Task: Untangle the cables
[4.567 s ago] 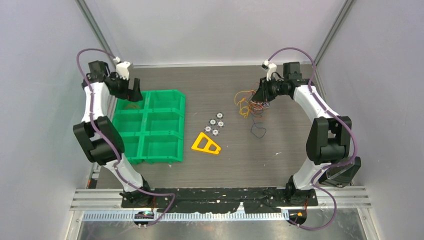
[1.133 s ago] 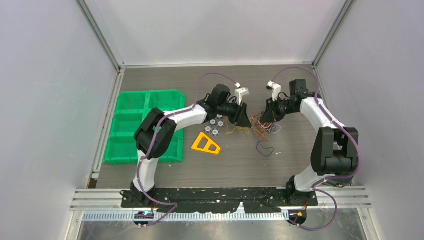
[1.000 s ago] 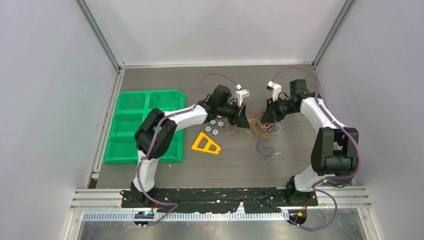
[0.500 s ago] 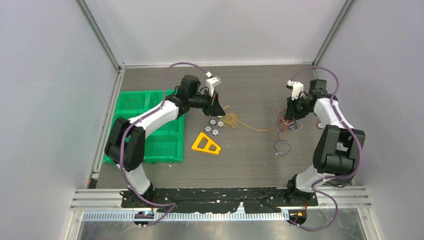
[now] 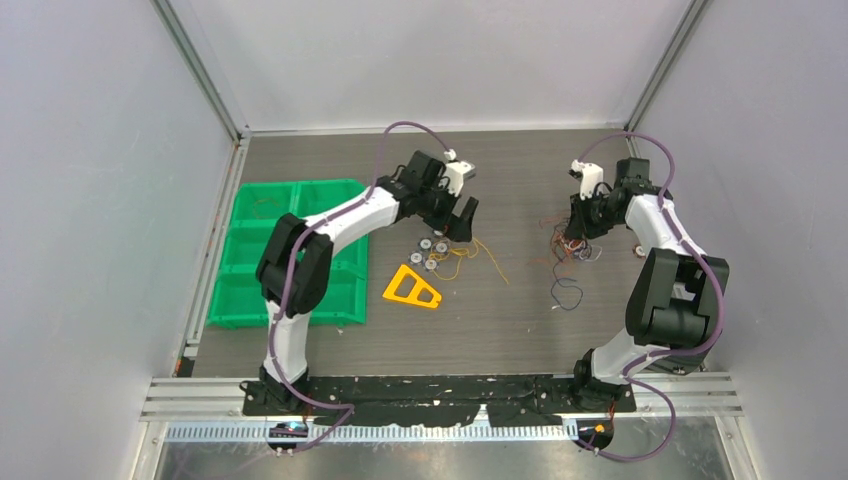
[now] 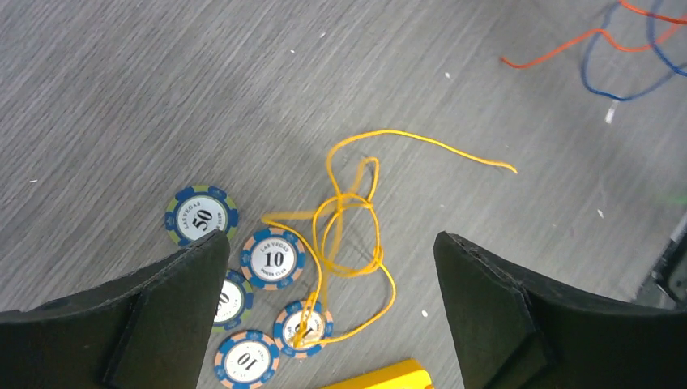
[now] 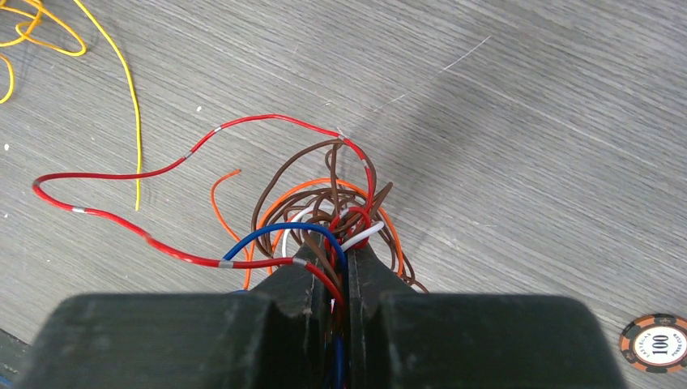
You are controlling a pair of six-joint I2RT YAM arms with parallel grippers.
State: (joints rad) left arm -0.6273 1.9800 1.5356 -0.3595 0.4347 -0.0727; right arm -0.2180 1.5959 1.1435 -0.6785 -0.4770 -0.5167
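Cables (image 7: 324,207) pinched in right fingers (image 7: 293,293), yellow strand (image 6: 350,212) loose beneath spread left fingers (image 6: 486,296)

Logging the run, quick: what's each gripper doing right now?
Left gripper: open, empty, over the yellow wire.
Right gripper: shut on the wire tangle.

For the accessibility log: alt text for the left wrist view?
The left tool stands open above a loosely knotted yellow cable lying on the grey table, one end draped over poker chips. An orange-red cable and a blue cable show top right.
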